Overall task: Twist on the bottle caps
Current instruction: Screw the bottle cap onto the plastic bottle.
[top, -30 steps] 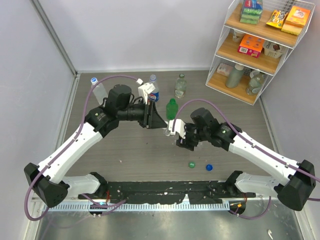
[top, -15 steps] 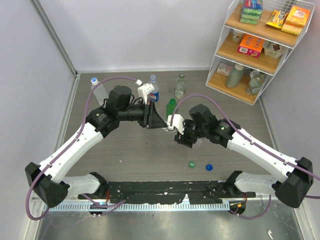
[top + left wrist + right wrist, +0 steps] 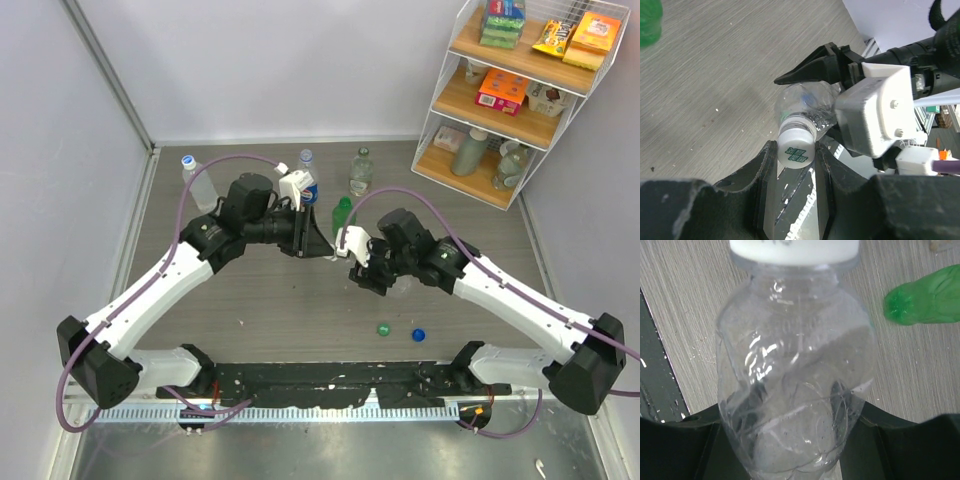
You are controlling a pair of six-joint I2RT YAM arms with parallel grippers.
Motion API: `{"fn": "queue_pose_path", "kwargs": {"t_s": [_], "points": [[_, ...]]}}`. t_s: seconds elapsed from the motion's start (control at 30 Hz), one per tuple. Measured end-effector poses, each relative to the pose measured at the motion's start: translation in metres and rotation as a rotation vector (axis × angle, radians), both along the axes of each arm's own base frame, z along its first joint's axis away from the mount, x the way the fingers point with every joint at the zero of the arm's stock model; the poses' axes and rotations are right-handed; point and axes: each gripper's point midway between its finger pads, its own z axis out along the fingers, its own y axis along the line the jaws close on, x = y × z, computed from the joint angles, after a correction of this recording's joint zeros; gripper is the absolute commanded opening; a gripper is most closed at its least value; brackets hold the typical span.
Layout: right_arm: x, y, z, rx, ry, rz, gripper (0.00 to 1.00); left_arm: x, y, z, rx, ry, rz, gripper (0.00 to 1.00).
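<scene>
Where the left wrist camera looks along its own fingers, we see the left jaws pinching the white cap, one finger pressed against each side. That cap sits on the neck of the plain clear bottle, which hangs tilted above the tabletop, its body running back into the right jaws. A bit of the green bottle shows at the picture's upper left.

From the right wrist, we see the right jaws clamped on the plain clear bottle's body, a dark finger on either side, with the white cap at the top. The green bottle shows beyond it, over the wood-grain tabletop.

From above, we find both arms meeting over the middle of the tabletop, the held bottle mostly hidden beneath them. The green bottle stands just beyond the jaws, and the cola-label bottle stands nearer the far edge. The green cap and blue cap lie near each other toward the near edge, right of centre. An uncapped clear bottle stands by the far edge, a blue-topped bottle near the far left corner, and a wire shelf at the far right corner.
</scene>
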Motion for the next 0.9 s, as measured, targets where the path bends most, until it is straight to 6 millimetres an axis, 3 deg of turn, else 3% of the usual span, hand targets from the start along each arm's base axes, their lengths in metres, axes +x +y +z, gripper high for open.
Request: {"fn": "queue_pose_path", "kwargs": {"t_s": [0.3, 0.9], "points": [[-0.007, -0.008, 0.008, 0.043, -0.038, -0.015, 0.01, -0.002, -0.006, 0.000, -0.033, -0.007, -0.030, 0.20], [-0.016, -0.011, 0.017, 0.148, -0.112, -0.002, 0.01, -0.021, -0.019, 0.011, -0.189, 0.012, -0.185, 0.27]]}}
